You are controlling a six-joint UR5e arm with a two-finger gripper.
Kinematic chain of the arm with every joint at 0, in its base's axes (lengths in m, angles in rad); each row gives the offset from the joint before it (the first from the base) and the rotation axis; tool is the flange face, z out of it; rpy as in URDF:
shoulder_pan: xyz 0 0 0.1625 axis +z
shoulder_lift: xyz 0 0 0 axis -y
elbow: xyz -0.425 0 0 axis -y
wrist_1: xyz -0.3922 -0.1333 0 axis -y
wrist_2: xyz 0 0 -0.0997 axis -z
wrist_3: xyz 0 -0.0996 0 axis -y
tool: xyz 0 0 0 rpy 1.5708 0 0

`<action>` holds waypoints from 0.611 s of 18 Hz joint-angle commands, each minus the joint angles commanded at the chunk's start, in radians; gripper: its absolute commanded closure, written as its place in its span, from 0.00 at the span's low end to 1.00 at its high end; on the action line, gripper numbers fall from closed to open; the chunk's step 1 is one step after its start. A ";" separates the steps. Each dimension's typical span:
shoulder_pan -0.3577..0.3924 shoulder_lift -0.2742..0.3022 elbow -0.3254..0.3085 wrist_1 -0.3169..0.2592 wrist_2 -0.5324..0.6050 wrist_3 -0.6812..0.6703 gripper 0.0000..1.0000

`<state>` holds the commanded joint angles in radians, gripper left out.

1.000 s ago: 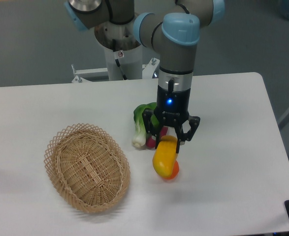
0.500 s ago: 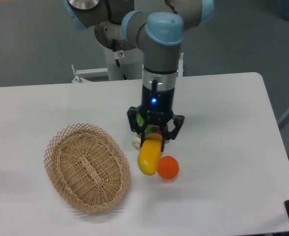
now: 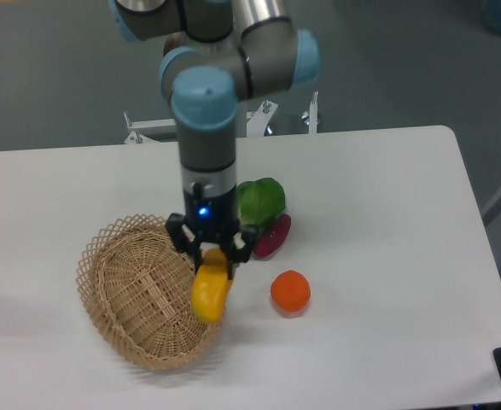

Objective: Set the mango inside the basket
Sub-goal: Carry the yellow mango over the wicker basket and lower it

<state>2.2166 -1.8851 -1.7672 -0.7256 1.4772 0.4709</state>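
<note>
Camera view: the basket [image 3: 139, 295], set toward the front left of the desk [image 3: 387, 256], holds nothing on its woven floor. The mango [image 3: 210, 290] is clamped by its upper end in the gripper [image 3: 212, 254] and hangs over the basket's right rim. Half a second ago it was carried further right, beside the orange fruit [image 3: 290, 291], which has stayed put. A green vegetable [image 3: 261, 200] and a purple-red item [image 3: 272, 236], hidden by the arm before, are now uncovered; part of the vegetable is masked by the wrist.

white table [image 3: 387, 213], basket [image 3: 139, 295], orange [image 3: 290, 291], greens [image 3: 261, 201]
</note>
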 joint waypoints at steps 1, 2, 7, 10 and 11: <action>-0.009 -0.015 0.002 0.003 0.000 0.000 0.52; -0.017 -0.028 0.002 0.005 0.002 0.000 0.51; -0.043 -0.052 -0.003 0.009 0.000 0.008 0.51; -0.060 -0.072 -0.001 0.009 0.000 0.009 0.51; -0.061 -0.072 -0.004 0.009 0.000 0.011 0.51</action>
<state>2.1553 -1.9574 -1.7717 -0.7164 1.4772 0.4817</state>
